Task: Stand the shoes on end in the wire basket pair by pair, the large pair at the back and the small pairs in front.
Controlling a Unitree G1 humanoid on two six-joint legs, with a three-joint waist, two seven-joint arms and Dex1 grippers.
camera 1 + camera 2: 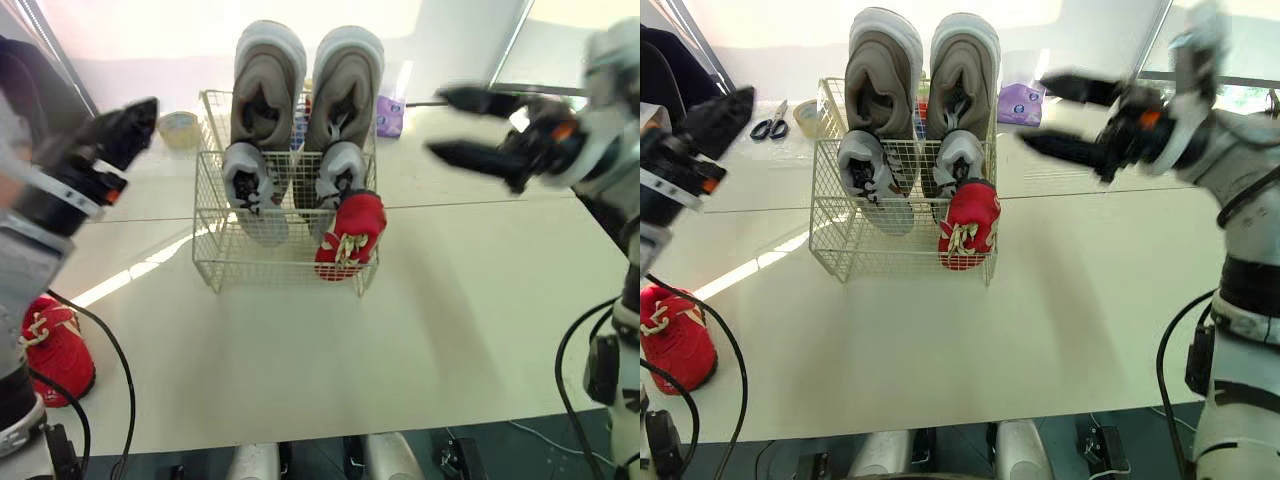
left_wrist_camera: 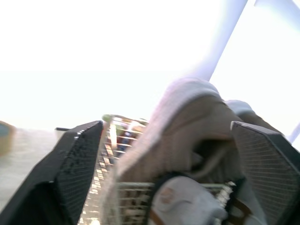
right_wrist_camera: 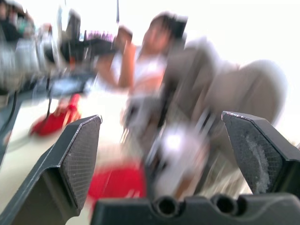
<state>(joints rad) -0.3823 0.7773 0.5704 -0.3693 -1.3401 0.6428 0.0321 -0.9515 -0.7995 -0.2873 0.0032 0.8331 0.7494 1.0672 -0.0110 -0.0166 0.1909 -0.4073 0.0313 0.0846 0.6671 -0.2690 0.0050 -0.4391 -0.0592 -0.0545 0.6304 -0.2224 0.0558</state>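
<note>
The wire basket (image 1: pixel 215 262) stands mid-table. Two large beige shoes (image 1: pixel 266 90) stand on end at its back. In front of them are two small grey shoes (image 1: pixel 247 185), and one small red shoe (image 1: pixel 350 235) is at the front right corner. A second red shoe (image 1: pixel 55 345) lies on the table at the near left. My left gripper (image 1: pixel 135 122) hovers left of the basket, open, with nothing between its fingers (image 2: pixel 77 164). My right gripper (image 1: pixel 447 125) hangs right of the basket's back, open and empty.
A tape roll (image 1: pixel 178 128), scissors (image 1: pixel 768 125) and a purple object (image 1: pixel 390 115) lie behind the basket. A person (image 3: pixel 140 61) sits beyond the table in the right wrist view. The table's front edge (image 1: pixel 320 440) is near; cables hang at both sides.
</note>
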